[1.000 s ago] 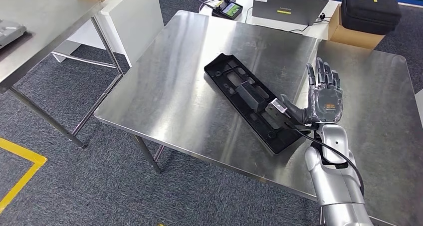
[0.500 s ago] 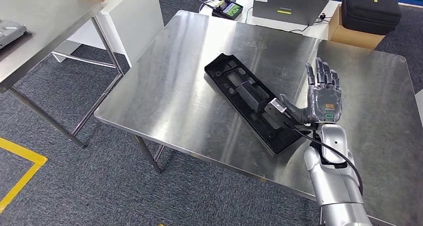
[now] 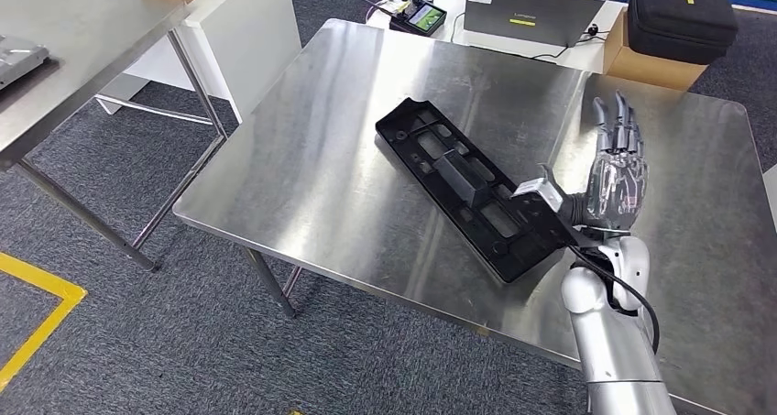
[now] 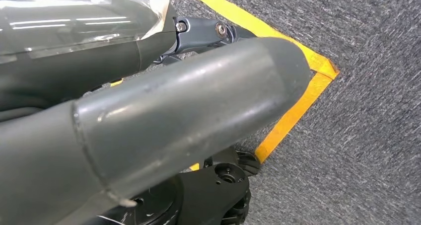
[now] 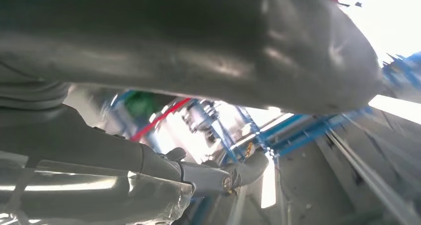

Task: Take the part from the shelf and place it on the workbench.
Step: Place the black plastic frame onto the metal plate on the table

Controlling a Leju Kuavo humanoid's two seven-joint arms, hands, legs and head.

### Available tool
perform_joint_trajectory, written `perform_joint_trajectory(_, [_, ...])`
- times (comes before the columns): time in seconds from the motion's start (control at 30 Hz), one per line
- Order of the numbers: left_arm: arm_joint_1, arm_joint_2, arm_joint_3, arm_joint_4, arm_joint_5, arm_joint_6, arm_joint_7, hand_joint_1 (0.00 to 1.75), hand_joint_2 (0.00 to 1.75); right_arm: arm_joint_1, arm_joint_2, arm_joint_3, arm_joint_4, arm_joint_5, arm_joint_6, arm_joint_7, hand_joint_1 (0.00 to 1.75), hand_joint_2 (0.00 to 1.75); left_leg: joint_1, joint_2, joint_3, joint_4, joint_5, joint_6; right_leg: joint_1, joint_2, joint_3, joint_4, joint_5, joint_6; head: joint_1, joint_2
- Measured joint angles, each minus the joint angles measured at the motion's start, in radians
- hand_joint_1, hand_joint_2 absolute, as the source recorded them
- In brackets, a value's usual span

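Head view: right hand raised over the steel workbench, fingers straight and spread, holding nothing — its thumb reaches toward the near end of the long black part, which lies flat on the bench. Left hand — state unclear.

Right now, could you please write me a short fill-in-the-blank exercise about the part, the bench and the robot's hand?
1. The long black part lies flat on the ____ workbench.
2. The hand beside the part's near end is the robot's ____ hand.
3. That hand's fingers are spread and hold ____.
4. The cardboard box at the far edge carries a ____ case.

Missing words: steel; right; nothing; black
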Motion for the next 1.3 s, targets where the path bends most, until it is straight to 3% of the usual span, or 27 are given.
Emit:
perform_joint_trajectory(0.17, [0.001,0.000,0.022,0.000,0.009,0.012,-0.005,0.00,0.00,0.133,0.073,-0.007,-0.154,-0.338,-0.007,-0.222,0.00,0.00,0.000,-0.001,0.001,0.000,-0.002,0.001,0.000,-0.001,0.000,0.000,-0.001,0.000,0.000,0.000])
perform_joint_trajectory(0.4, [0.000,-0.002,0.073,0.000,0.050,0.040,-0.003,0.00,0.00,0.316,0.196,-0.020,-0.209,-0.563,0.123,-0.302,0.00,0.00,0.002,0.001,0.005,-0.001,-0.007,-0.002,0.001,0.000,0.003,-0.001,-0.004,-0.005,0.000,0.000])
perform_joint_trajectory(0.87, [-0.001,-0.010,0.146,0.000,0.107,0.076,0.033,0.00,0.00,0.320,0.261,-0.024,-0.151,-0.602,0.251,-0.303,0.00,0.00,-0.001,0.003,0.007,0.001,-0.008,0.000,-0.008,0.001,0.006,-0.002,-0.003,-0.004,0.000,0.000])
perform_joint_trajectory(1.0, [-0.001,-0.010,0.164,0.000,0.122,0.078,0.043,0.00,0.00,0.320,0.265,0.001,-0.133,-0.599,0.263,-0.304,0.00,0.00,-0.003,0.003,0.006,0.007,-0.011,0.007,-0.011,0.001,0.007,-0.002,-0.002,-0.002,0.000,0.000])
perform_joint_trajectory(1.1, [-0.002,-0.012,0.176,0.000,0.131,0.081,0.046,0.00,0.00,0.317,0.268,0.020,-0.124,-0.597,0.270,-0.305,0.00,0.00,-0.001,0.004,0.009,0.000,0.001,0.020,-0.010,0.001,0.009,-0.006,0.003,0.010,0.000,0.000])
perform_joint_trajectory(1.17, [-0.004,-0.015,0.180,0.000,0.132,0.082,0.047,0.00,0.00,0.313,0.271,0.027,-0.120,-0.595,0.273,-0.306,0.00,0.00,0.006,0.007,0.014,-0.017,0.018,0.031,-0.005,0.000,-0.007,0.029,-0.025,0.007,0.001,0.000])
perform_joint_trajectory(1.23, [-0.005,-0.017,0.184,0.000,0.133,0.082,0.047,0.00,0.00,0.309,0.271,0.032,-0.115,-0.595,0.274,-0.306,0.00,0.00,0.009,0.010,0.012,-0.024,0.027,0.036,-0.004,-0.001,-0.052,0.142,-0.091,-0.005,0.002,0.000])
perform_joint_trajectory(1.3, [-0.005,-0.018,0.189,0.000,0.133,0.082,0.048,0.00,0.00,0.308,0.270,0.035,-0.109,-0.595,0.274,-0.306,0.00,0.00,0.008,0.011,0.005,-0.023,0.032,0.034,-0.005,-0.001,-0.091,0.261,-0.139,-0.006,0.004,0.000])
